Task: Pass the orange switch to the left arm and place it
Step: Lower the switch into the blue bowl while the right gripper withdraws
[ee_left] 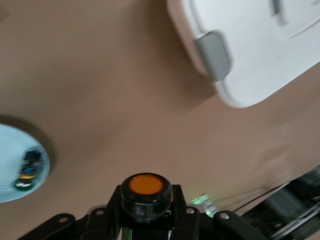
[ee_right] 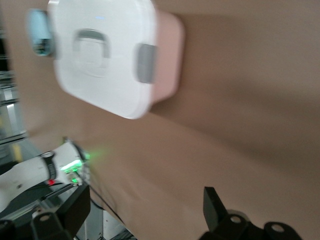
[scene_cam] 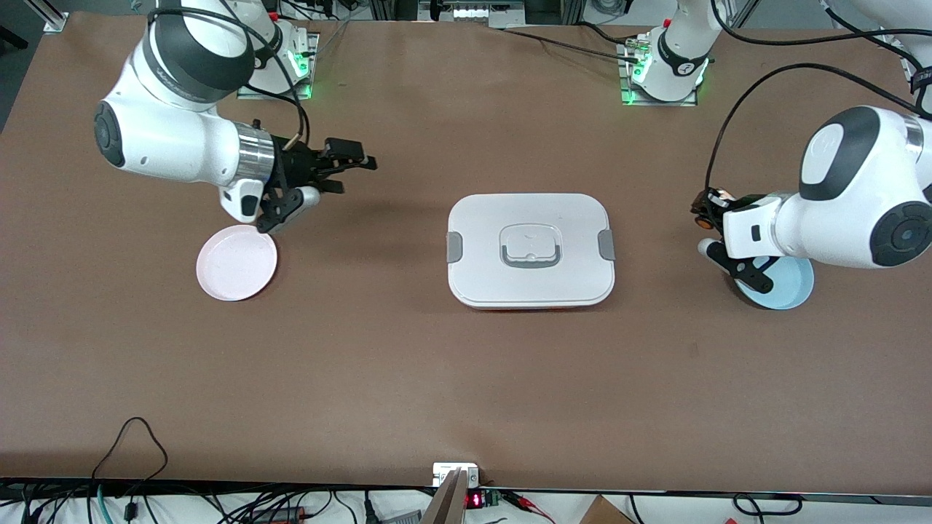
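The left gripper (scene_cam: 705, 212) is up in the air, over the table just beside the blue plate (scene_cam: 792, 291), at the left arm's end. It is pinched tight on the orange switch (ee_left: 146, 186), so the pick-up looks done. In the left wrist view the switch sits between the fingers with its orange cap showing. A small dark thing (ee_left: 27, 170) with a green bit lies on the blue plate; I cannot tell what it is.

The box (scene_cam: 530, 251) sits in the middle of the table, between the two arms. The right gripper (scene_cam: 348, 169) hangs over the table near the pink plate (scene_cam: 237, 262), with its fingers spread wide and nothing in them.

I think the hand-over step is done. Next the left arm needs to carry the switch to a spot on its own side, while the right arm draws back. Then the left gripper must set the switch down before it lets go.
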Controlling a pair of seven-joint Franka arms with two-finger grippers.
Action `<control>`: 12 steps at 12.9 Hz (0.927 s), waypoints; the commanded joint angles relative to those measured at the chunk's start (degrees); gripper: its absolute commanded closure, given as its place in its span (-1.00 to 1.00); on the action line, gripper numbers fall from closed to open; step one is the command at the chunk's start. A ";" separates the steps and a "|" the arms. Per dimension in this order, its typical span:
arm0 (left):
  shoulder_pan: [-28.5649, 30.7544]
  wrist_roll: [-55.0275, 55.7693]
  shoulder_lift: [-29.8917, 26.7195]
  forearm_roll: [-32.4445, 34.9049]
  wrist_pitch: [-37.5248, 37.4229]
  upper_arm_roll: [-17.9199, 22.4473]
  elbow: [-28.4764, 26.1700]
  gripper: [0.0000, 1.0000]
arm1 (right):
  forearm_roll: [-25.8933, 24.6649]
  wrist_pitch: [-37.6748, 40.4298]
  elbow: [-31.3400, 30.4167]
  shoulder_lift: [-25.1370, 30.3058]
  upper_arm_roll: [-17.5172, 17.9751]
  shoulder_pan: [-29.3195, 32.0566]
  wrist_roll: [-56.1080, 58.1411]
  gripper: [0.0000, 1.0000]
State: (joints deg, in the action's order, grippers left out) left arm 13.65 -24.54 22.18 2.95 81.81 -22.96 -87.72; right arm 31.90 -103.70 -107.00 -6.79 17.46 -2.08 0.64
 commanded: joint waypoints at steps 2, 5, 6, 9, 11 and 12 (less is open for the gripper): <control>2.07 -13.13 2.34 10.48 5.70 -0.25 -0.43 0.59 | -22.08 12.61 6.08 0.29 0.03 0.76 -8.64 -1.00; 5.85 -25.26 4.70 17.24 12.04 -0.25 -2.10 0.59 | -36.07 13.62 10.83 0.99 -3.04 0.67 -7.76 -1.00; 7.43 -29.30 5.15 19.26 15.54 -0.25 -3.94 0.60 | -41.60 13.35 11.72 0.91 -3.04 0.67 -8.72 -1.00; 13.14 -38.98 5.15 21.65 24.95 -0.25 -9.74 0.60 | -39.50 10.38 14.80 0.64 -5.15 4.35 -9.69 -1.00; 15.96 -43.73 5.24 23.40 32.41 -0.25 -13.69 0.60 | -31.84 9.75 14.71 0.47 -8.47 7.08 -8.90 -1.00; 17.45 -44.54 5.85 23.94 35.75 -0.25 -15.54 0.57 | -31.47 10.27 14.71 0.64 -11.89 5.00 -8.55 -1.00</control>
State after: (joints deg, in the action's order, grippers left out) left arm 28.79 -65.97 28.52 24.79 112.31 -22.35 -99.22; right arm -2.29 -93.71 -93.01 -5.95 9.31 3.75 -8.20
